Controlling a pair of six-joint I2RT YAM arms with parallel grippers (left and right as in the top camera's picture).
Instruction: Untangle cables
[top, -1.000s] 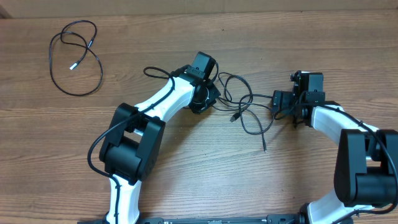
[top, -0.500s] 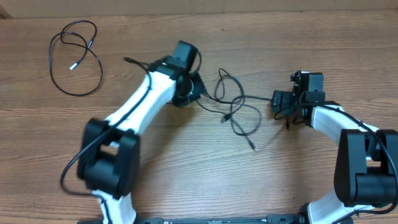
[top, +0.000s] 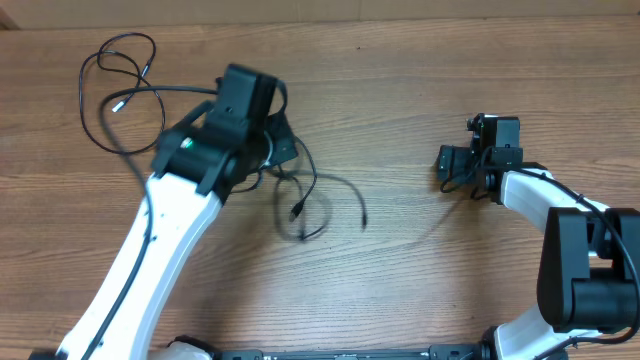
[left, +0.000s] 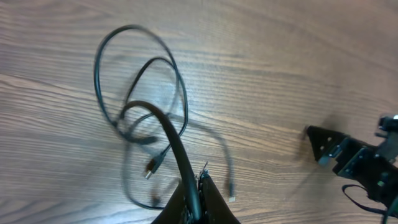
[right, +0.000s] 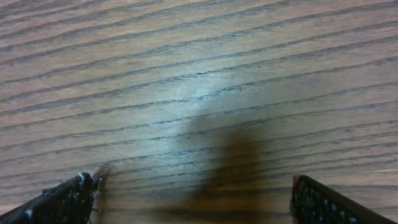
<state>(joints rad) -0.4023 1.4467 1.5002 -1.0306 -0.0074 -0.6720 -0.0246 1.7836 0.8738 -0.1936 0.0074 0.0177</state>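
Pinching cable (left: 168, 127) between pressed-together left gripper (left: 200, 183) fingers, overhead centre-left; holding right gripper (right: 196, 190) fingers spread, centre-right.

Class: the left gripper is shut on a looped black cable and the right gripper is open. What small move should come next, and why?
Probably keep the left gripper raised and bring the open right gripper to the held cable. Its loops cross each other and cast shadows, so they seem lifted; with both grippers, they are easier to separate.
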